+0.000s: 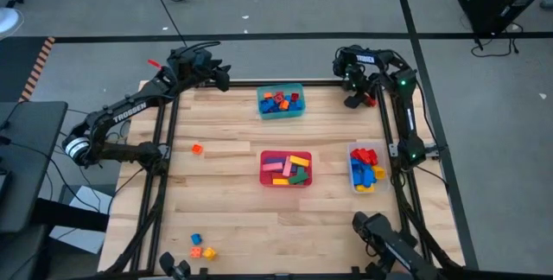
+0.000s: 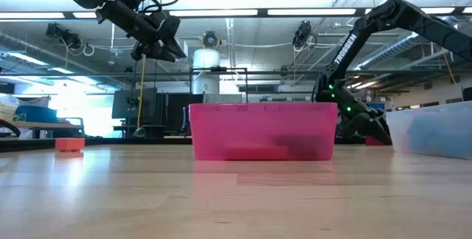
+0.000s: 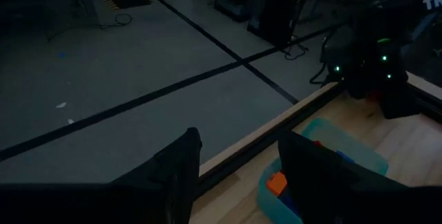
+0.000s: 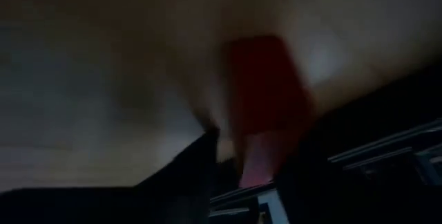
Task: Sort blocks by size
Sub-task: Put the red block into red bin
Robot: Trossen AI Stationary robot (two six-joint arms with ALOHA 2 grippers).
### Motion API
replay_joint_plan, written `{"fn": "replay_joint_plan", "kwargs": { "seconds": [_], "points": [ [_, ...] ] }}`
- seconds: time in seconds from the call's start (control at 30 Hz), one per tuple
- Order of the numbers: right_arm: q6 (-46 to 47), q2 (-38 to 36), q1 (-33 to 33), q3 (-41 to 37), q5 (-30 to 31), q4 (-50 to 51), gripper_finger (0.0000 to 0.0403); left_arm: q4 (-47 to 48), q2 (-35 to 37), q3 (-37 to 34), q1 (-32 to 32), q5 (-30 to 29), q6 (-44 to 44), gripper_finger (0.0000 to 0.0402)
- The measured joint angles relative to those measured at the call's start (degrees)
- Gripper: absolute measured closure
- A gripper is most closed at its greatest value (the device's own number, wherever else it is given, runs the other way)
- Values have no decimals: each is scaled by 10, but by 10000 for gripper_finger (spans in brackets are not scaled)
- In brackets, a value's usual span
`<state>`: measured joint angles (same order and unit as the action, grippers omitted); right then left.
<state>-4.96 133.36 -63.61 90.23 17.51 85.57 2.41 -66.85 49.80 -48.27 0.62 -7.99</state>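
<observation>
My right gripper [image 1: 354,100] is low over the table's far right corner, shut on a red block [image 4: 266,99] that fills the gap between its dark fingers. Raised over the far left edge, my left gripper [image 1: 223,78] stands open with nothing between its fingers [image 3: 183,172]. The teal tub [image 1: 281,103] at the far middle, the red tub [image 1: 286,168] at the centre and the clear tub [image 1: 364,168] on the right each hold blocks. Loose on the wood lie an orange block [image 1: 197,149] at the left and blue and yellow-orange blocks [image 1: 200,247] at the near left. My right gripper has the red block's near end [image 4: 257,158] between its two fingers, one on each side. The fingers slant down toward the table's near side. The view is blurred, so I cannot tell whether the block rests on the wood or is lifted.
The table's dark frame rail [image 3: 276,124] runs along the far edge beside the teal tub [image 3: 324,148]. Bare wood lies between the tubs and across the left half of the table [image 1: 225,202]. Both arms' bases stand about midway along the left and right sides.
</observation>
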Motion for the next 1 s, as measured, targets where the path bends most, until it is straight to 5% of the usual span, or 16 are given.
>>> {"fn": "replay_joint_plan", "kwargs": {
  "seconds": [0.13,0.4,0.7,0.83,1.0],
  "points": [
    [2,2,15,-3,3,2,328,0,0,0,0,0,0,198],
    [67,-20,36,-6,1,11,329,-5,0,0,0,0,0,198],
    [182,-212,92,-5,-64,19,329,-13,0,0,0,10,0,198],
    [241,-313,153,-5,-69,0,329,-16,0,0,7,51,0,198],
    [299,-413,259,-9,-69,-71,329,-15,17,0,48,16,26,198]
  ]
}}
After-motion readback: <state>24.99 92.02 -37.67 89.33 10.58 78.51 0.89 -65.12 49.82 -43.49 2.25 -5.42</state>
